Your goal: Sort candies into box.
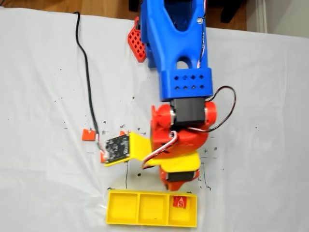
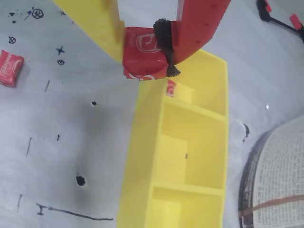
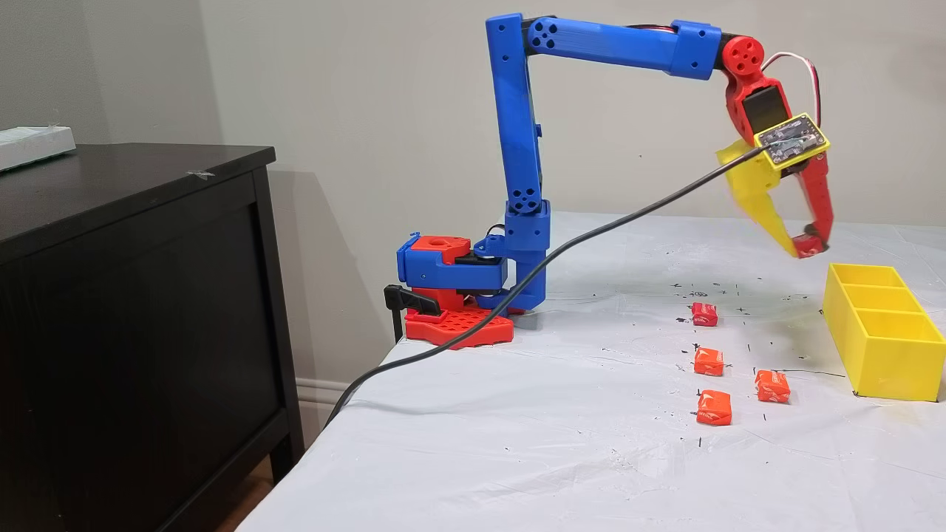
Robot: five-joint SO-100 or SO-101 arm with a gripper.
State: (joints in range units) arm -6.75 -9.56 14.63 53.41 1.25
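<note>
In the wrist view my gripper (image 2: 145,57) is shut on a red candy (image 2: 145,50), pinched between the yellow finger (image 2: 102,23) and the red finger's black pad (image 2: 164,40). It hangs just above the end of the yellow box (image 2: 142,156), by the compartment that holds one candy (image 2: 171,88). In a fixed view the gripper (image 3: 802,247) hovers above and left of the box (image 3: 887,362), with several candies on the cloth, such as one (image 3: 704,314) and another (image 3: 714,408). From above, the box (image 1: 120,209) has a candy (image 1: 179,202) in its right compartment.
A loose candy (image 2: 10,68) lies left of the box and another (image 1: 88,134) sits by the black cable (image 1: 87,72). An open book (image 2: 280,180) lies beside the box. The arm base (image 3: 451,288) is clamped at the table's edge, next to a dark cabinet (image 3: 133,295).
</note>
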